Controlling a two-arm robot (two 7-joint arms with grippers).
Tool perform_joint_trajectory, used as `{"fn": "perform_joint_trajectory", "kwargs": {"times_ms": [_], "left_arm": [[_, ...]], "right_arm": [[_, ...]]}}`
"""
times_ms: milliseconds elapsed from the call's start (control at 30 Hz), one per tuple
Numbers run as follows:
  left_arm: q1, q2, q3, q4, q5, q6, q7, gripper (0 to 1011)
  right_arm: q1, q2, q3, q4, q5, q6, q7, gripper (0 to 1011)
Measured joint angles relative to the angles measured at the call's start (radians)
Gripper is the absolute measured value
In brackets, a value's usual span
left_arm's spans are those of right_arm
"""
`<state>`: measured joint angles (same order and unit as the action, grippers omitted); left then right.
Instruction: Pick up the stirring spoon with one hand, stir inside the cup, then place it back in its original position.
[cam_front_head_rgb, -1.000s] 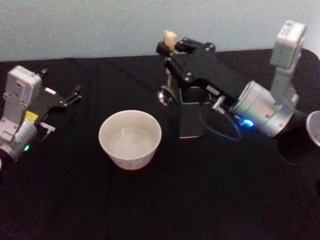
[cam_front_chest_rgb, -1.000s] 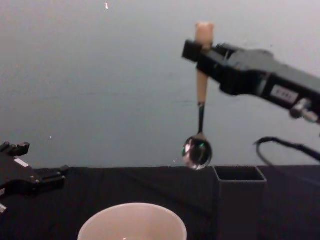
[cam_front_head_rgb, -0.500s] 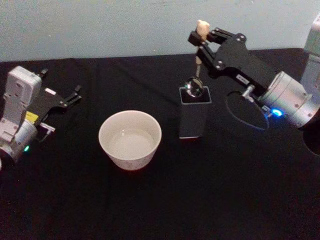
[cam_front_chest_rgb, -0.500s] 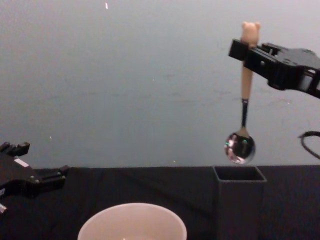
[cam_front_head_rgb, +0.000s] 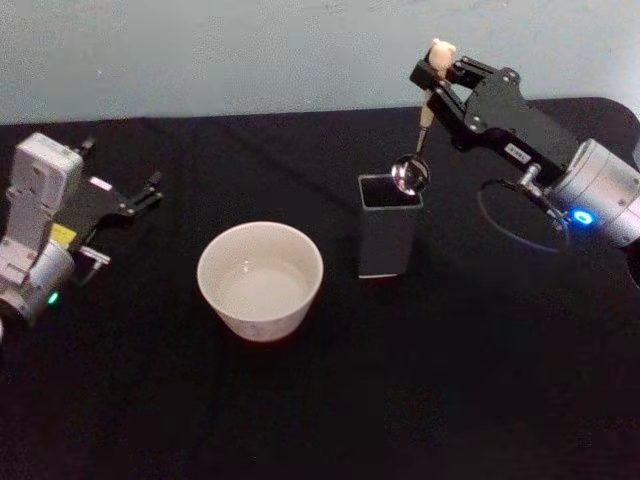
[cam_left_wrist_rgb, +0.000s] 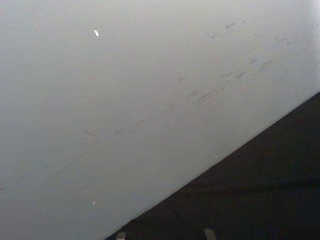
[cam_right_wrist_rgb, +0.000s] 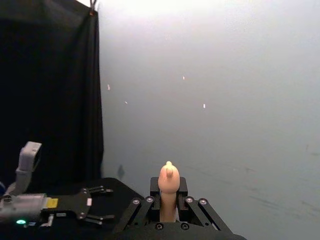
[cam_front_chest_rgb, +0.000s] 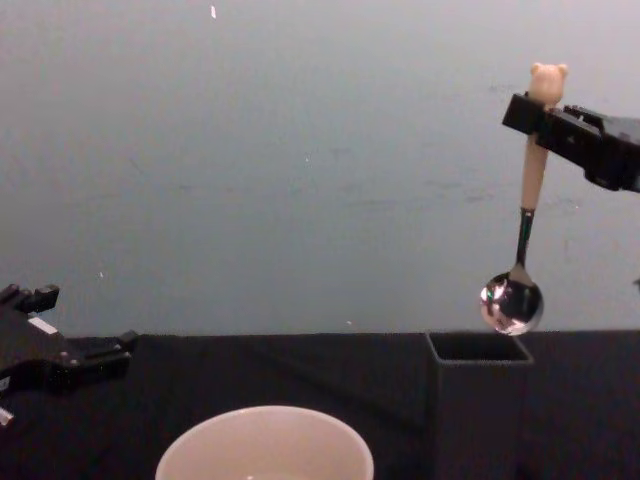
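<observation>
Nearest the robot: wide round cream-white cup (cam_front_head_rgb: 260, 280), upright on the black tablecloth (cam_front_head_rgb: 320, 400), looks empty. In the chest view its rim (cam_front_chest_rgb: 264, 445) sits at the lower edge.

Just right of the cup, apart from it: dark grey square box-shaped holder (cam_front_head_rgb: 387, 225), upright, open top; chest view shows it as a thin-walled box (cam_front_chest_rgb: 478, 400).

Slim stirring spoon with tan handle, knobby figure on top, dark shaft, shiny round metal bowl (cam_front_head_rgb: 418, 150): in the air, hanging near vertical, bowl down. In the chest view the spoon (cam_front_chest_rgb: 522, 240) has its bowl just above the holder's right rim, not inside it. Can't tell if the bowl touches the rim.

Right gripper (cam_front_head_rgb: 447, 78): clenched on the spoon's tan handle just under the figure, arm reaching in from the right, above and behind the holder. Right wrist view shows the fingers (cam_right_wrist_rgb: 154, 200) pinching the handle (cam_right_wrist_rgb: 168, 192) from both sides, figure sticking up above them.

Left gripper (cam_front_head_rgb: 140, 195): parked at the left side of the table, low over the cloth, well apart from the cup, holding nothing. Jaw gap: fully open.

Far back: plain pale grey-blue wall (cam_front_head_rgb: 250, 50).
</observation>
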<state>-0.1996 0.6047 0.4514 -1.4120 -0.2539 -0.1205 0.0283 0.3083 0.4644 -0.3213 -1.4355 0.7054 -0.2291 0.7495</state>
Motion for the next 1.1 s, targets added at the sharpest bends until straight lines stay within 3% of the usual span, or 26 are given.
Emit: {"fn": "perform_joint_trajectory", "kwargs": {"times_ms": [300, 1100], "left_arm": [[0.000, 0.000, 0.000, 0.000, 0.000, 0.000, 0.000, 1001], [0.000, 0.000, 0.000, 0.000, 0.000, 0.000, 0.000, 1001]], "right_arm": [[0.033, -0.003, -0.032, 0.073, 0.028, -0.021, 0.058, 197], [0.081, -0.042, -0.067, 0.145, 0.004, -0.047, 0.043, 197]]}}
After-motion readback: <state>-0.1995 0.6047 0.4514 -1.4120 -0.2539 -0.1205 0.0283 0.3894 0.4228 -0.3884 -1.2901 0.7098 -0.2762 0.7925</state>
